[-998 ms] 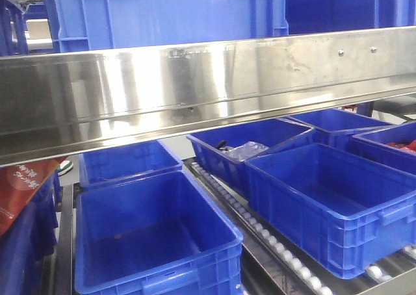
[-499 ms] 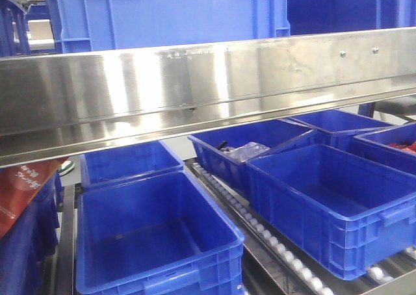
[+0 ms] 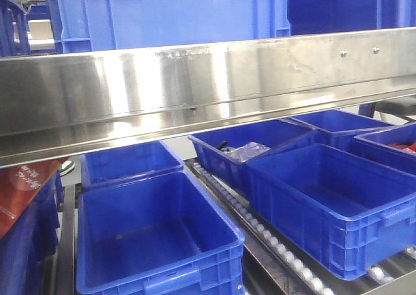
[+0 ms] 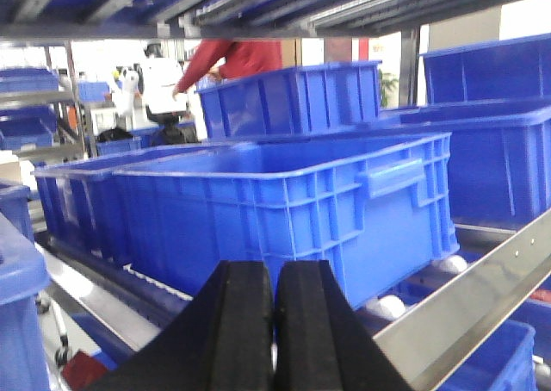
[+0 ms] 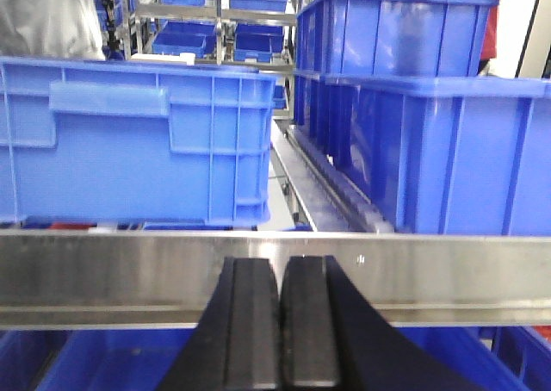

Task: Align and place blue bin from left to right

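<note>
The blue bin [image 3: 169, 12], medium blue with raised vertical ribs, stands on the upper shelf behind the steel rail [image 3: 208, 87]. In the right wrist view the blue bin [image 5: 138, 141] fills the left half, with a handle tab on the face toward me. My right gripper [image 5: 280, 275] is shut and empty, low in front of the rail [image 5: 103, 279], short of the bin. My left gripper [image 4: 274, 279] is also shut on nothing. It points at a ribbed blue crate [image 4: 284, 206] that sits on white rollers [image 4: 387, 307]. I cannot tell whether that crate is the same bin.
Darker blue bins [image 5: 430, 150] stand right of the blue bin, one stacked higher [image 5: 396, 29]. On the lower roller rack are several deep-blue bins [image 3: 156, 236], one holding small parts [image 3: 244, 151]. A person in red [image 4: 232, 59] stands behind the shelves.
The front view has shifted very slightly. No bin has moved, and neither gripper shows in the earlier frames.
</note>
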Motion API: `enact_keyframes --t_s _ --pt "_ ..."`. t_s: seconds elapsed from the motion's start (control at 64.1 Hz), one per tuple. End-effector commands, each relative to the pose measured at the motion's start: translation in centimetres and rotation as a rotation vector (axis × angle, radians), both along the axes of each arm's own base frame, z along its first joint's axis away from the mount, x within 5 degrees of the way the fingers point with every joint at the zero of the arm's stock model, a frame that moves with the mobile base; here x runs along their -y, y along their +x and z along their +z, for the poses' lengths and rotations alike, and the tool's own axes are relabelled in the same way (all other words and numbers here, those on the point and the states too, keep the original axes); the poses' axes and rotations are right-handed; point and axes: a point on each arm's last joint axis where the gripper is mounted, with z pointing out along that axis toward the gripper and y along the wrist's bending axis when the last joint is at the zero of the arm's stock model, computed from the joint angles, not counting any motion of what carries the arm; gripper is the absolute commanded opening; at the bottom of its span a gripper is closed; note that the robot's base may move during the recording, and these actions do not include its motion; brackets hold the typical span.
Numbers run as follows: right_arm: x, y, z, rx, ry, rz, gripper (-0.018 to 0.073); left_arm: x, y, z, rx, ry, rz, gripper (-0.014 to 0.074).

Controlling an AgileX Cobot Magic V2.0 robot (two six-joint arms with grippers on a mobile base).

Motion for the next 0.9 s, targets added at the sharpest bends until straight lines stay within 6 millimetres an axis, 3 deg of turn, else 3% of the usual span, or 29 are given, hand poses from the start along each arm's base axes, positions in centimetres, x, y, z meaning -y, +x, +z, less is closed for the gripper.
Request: enact_keyframes --t_s 0.0,0.624,0.764,0.889 --pt "0.0 -0.1 -0.1 0.016 -0.011 -0.002 -0.0079 0.0 -0.2 0.1 0.019 -0.015 -0.005 0.0013" --pt "0.1 -0.1 0.0 0.024 -0.009 -0.003 -0.0079 0.0 0.0 -0.2 0.007 -0.011 0.002 0.0013" --pt "0.1 -0.1 0.0 0.024 -0.009 -0.003 -0.0079 0.4 0.9 -1.8 0.011 -0.044 0.075 0.0013" --pt "0.1 -0.1 0.0 0.024 -0.009 -0.003 -0.0079 0.6 2.6 -5.2 0.022 -0.075 0.153 0.0013"
